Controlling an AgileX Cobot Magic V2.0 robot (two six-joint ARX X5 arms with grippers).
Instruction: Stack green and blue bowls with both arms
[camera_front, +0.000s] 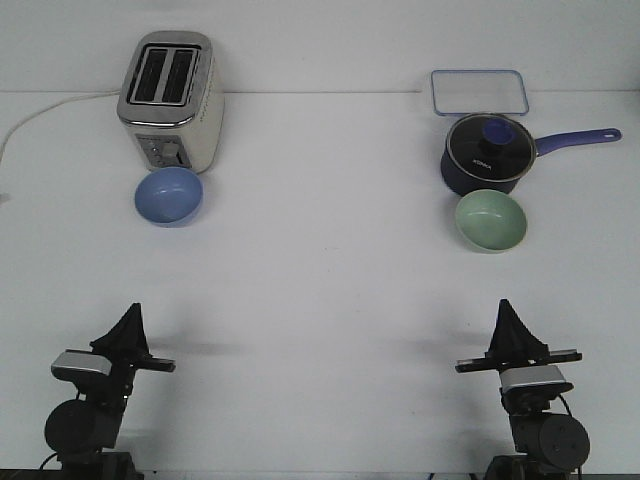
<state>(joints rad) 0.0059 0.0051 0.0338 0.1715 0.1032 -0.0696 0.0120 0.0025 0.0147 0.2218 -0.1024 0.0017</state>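
- The blue bowl (169, 196) sits upright on the white surface (320, 290), on the left side, just in front of the toaster (170, 102) and seemingly touching its base, though the view is too coarse to be sure.
- The green bowl (491, 220) sits upright on the right side, directly in front of the dark saucepan (485, 153), their edges meeting or nearly so.
- The 2 bowls are well apart, with bare surface between them.
- The saucepan carries a glass lid, and its long handle points to the right.
- Behind the saucepan lies a clear rectangular container lid (479, 92) with a blue rim.
- A white cord (45, 110) runs from the toaster towards the left edge.
- The left hand (131, 322) is held above the table at the near edge, its fingers together in a point, apparently closed and holding nothing.
- The right hand (506, 318) mirrors it on the right, likewise closed to a point and empty.
- Both hands are well short of the bowls.
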